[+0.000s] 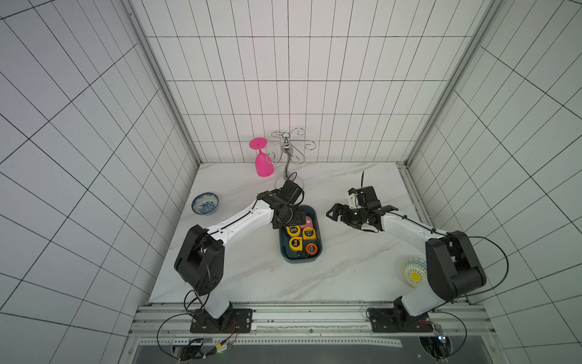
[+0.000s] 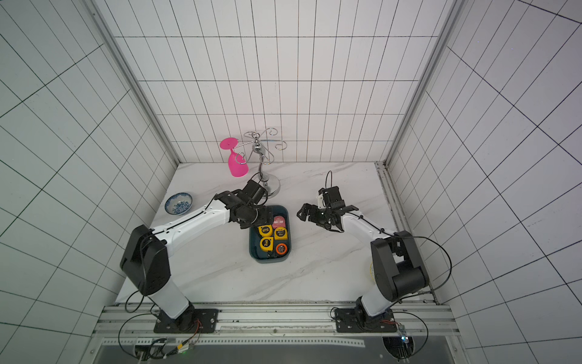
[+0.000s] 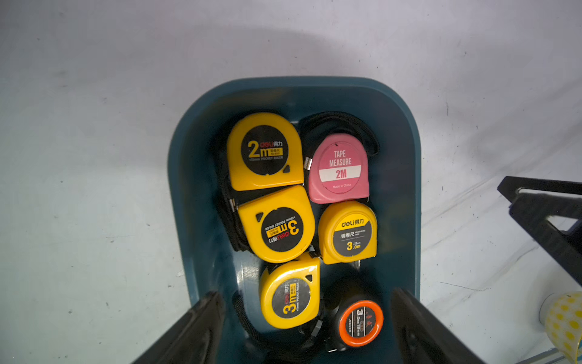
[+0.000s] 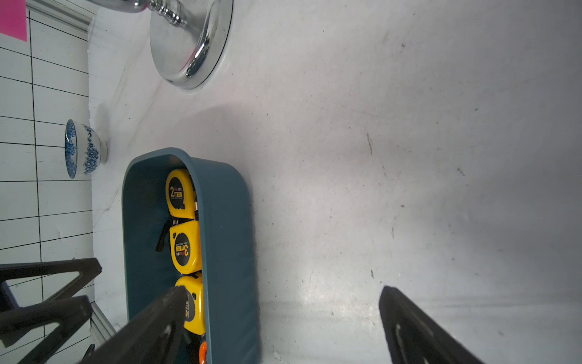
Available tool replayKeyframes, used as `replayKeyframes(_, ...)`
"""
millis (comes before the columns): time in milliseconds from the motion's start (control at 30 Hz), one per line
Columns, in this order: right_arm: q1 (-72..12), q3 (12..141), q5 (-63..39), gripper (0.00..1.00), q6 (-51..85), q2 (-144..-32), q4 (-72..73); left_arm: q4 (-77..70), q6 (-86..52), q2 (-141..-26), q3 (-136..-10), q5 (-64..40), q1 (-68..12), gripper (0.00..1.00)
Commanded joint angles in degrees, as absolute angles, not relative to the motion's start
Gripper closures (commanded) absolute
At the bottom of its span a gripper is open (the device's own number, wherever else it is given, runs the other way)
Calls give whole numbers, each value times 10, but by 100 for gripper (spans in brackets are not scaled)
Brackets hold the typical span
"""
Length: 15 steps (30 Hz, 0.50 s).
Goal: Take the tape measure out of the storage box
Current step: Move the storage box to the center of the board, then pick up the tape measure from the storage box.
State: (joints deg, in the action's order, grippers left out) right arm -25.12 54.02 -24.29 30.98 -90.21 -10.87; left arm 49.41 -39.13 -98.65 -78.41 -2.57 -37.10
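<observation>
The teal storage box sits mid-table and holds several tape measures. Most are yellow, such as the one marked 2m; one is pink and one is black with an orange ring. My left gripper hangs over the box, open, holding nothing. In both top views it covers the box's far left corner. My right gripper is open and empty just right of the box. Its fingers are clear of the box wall.
A chrome glass rack stands at the back with a pink glass hanging upside down from it. A blue-and-white bowl sits at the left edge. A yellow patterned bowl lies beside the right arm.
</observation>
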Motion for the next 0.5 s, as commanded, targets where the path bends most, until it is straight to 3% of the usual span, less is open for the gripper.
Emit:
replayKeyframes(0, -249, 535, -232, 1, 299, -888, -124, 523, -394, -1017, -821, -26, -382, 18)
replayKeyframes(300, -244, 536, -239, 1, 299, -897, -124, 548, -415, -1074, -838, 7, -388, 28)
replayKeyframes(467, -241, 538, -243, 1, 299, -902, -124, 550, -415, -1091, -836, 15, -387, 29)
